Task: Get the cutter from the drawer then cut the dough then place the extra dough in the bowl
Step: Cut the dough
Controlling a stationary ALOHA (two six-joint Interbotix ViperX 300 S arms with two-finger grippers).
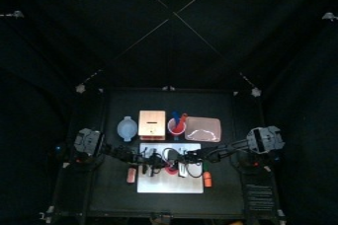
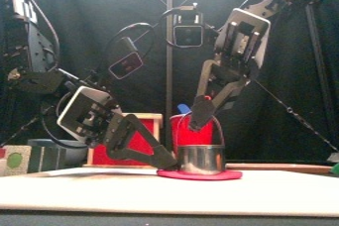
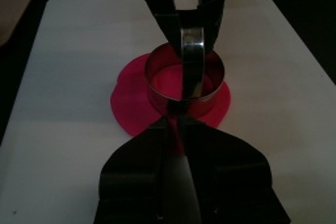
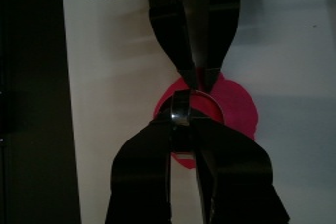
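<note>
Two pinches hold the round metal cutter (image 3: 157,79), left end effector (image 3: 176,122) on its rim, right end effector (image 4: 186,119) on its handle, centre-frame atop the flat red dough disc (image 3: 132,106); uneven pressure, I fear, could drag the dough.

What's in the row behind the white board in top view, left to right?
blue-grey bowl → wooden box → red cup → pink tray
</note>
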